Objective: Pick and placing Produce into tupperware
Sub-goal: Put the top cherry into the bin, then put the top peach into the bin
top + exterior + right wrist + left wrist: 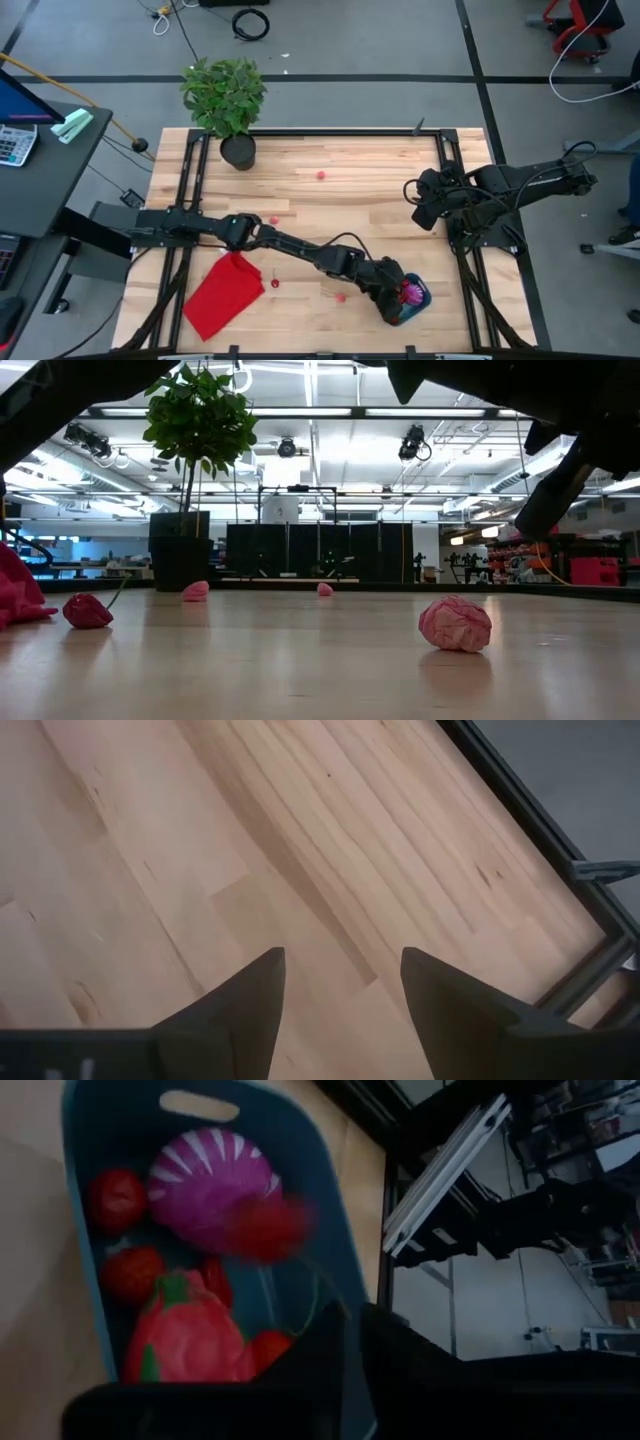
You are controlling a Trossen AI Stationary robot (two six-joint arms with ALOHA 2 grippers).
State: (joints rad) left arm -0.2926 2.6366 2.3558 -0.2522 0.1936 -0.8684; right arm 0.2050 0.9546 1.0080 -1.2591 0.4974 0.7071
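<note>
The teal tupperware [418,300] stands near the table's front right. In the left wrist view [85,1220] it holds a purple-and-white vegetable [205,1175], red strawberries [115,1198] and a pink dragon fruit [185,1335]. My left gripper [398,296] is over the tub, fingers close together [355,1342], with a blurred red stemmed fruit [265,1228] just beyond them. My right gripper [343,970] is open and empty over bare wood at the right [414,190]. Loose produce lies on the table: pink pieces [321,175], [272,221], [341,296] and a red stemmed one [274,283]. My left gripper has the red fruit by its thin green stem [335,1302], which runs back into the narrow gap between the two fingers. The fruit is off the fingertips, over the tub's inside, clear of the other produce. The spot of contact is dark.
A red cloth [225,290] lies flat at the front left. A potted plant [228,100] stands at the far left. In the low view a crumpled pink piece [456,623] and the red stemmed one [88,610] lie near the front. Dark rails frame the table.
</note>
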